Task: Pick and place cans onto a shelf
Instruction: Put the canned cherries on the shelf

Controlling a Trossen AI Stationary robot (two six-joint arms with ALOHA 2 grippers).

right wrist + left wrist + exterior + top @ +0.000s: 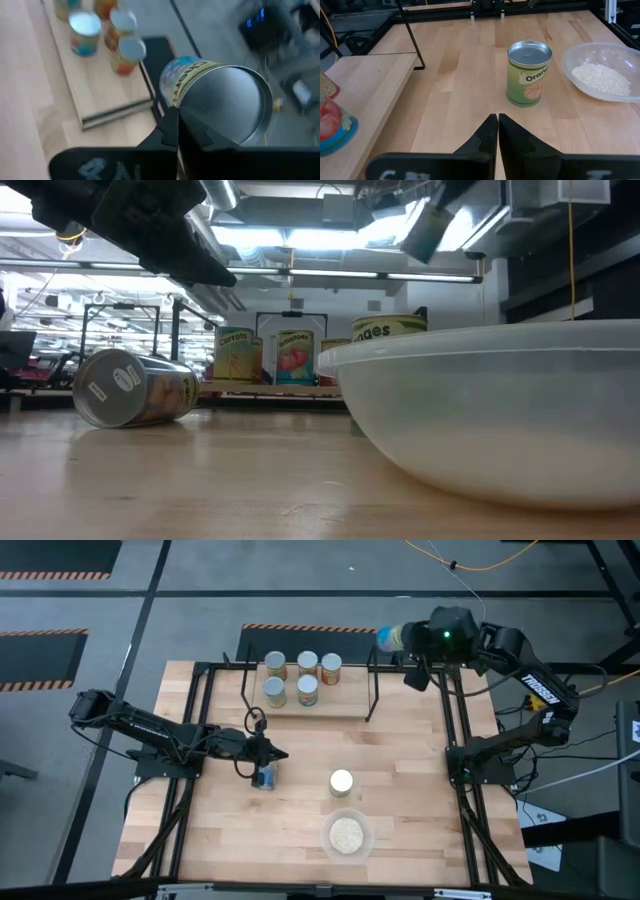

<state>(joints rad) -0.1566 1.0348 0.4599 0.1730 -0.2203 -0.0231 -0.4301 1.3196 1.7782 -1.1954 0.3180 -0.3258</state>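
The shelf (345,705) stands at the table's far side with several cans (300,678) upright on its left half. My right gripper (405,640) is high above the shelf's right end, shut on a can (390,637) with a yellow-green and blue label (220,95). A green orange-labelled can (341,781) (529,74) stands upright mid-table. A blue can (264,777) (135,388) lies on its side. My left gripper (283,754) (498,122) hovers shut just above and beside it, touching nothing. My right gripper holds the can at the edge of its silver end (176,106), where the label wall meets the rim. The fingers (170,127) cover the spot itself, so the kind of hold does not show. The can is lifted clear and tilted, its silver end turned toward the wrist.
A clear bowl of pale grains (346,835) (602,75) sits near the table's front edge, close to the upright can. The shelf's black uprights (375,680) rise at its sides. A black frame (460,730) runs along the table's edges.
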